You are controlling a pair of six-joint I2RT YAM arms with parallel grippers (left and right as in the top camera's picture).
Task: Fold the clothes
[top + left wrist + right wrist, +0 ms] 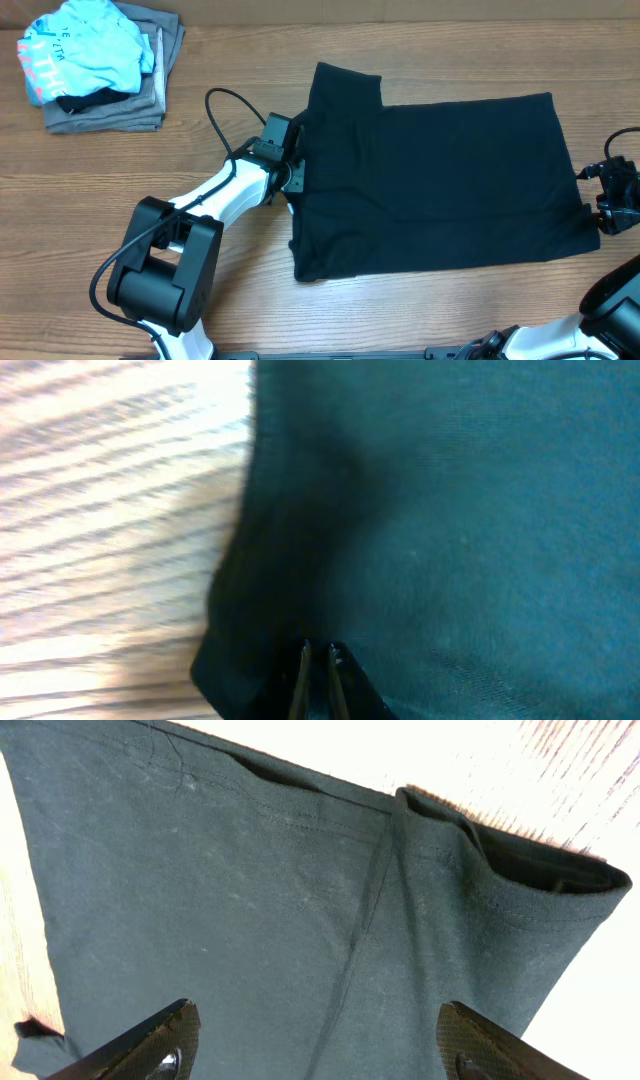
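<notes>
Left gripper [316,678] fingertips nearly together, opening on T-shirt [440,190] at left edge. Right gripper [315,1055] wide apart over right edge. T-shirt flat on table [300,320]; soft, light, limp. Best taken by 2 hem corners.

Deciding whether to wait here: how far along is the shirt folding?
Done: the black T-shirt lies spread flat. In hand: nothing; the left gripper is opening at its left edge; the right gripper hovers open over the right edge. Left: a sleeve sticks out; the folds themselves.
</notes>
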